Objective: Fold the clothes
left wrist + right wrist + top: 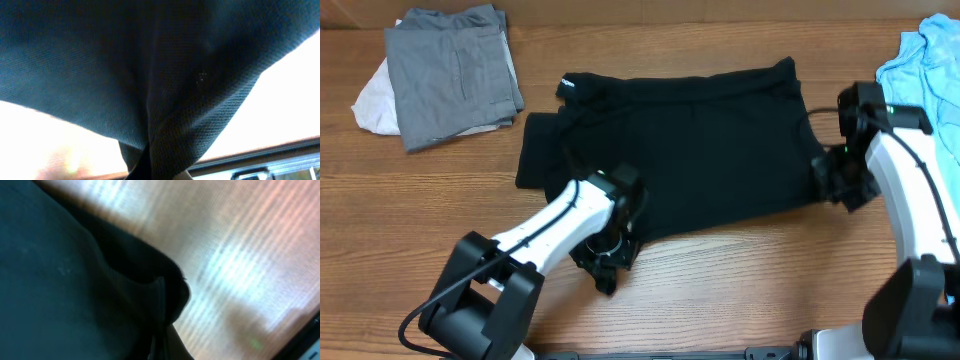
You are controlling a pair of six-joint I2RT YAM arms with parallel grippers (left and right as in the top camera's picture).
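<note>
Left claw (605,258), overhead: sits at the near hem of the black shirt (680,135), low over the desk (740,300). Right claw (832,178) is at the shirt's right edge, touching the fabric. The shirt lies spread mid-desk, roughly rectangular, w/ a flap sticking out at its left and a small white label mark at the far-left corner. No clean fold across the body yet. Far left, a grey garment (450,70) lies folded on a white piece (372,100); that pile looks done. Far right corner, a light blue garment (932,65) is crumpled, not folded.

Left wrist view: black shirt (150,75) fills the upper and middle part of the frame, close to the lens, gathering to a narrow pinch at bottom centre. Fingers are out of shot, so I read the claw as closed on the hem from the bunching only.

Right wrist view: black shirt (65,280) covers the left side, its edge drawn into a ridge running to bottom centre, bare wood to the right. Same pinch pattern, so closed on the edge.

Progress, my est.: grey item folded. Black shirt is gripped at two points, but the first fold isn't made. Blue one untouched. Roughly early-to-mid stage.
</note>
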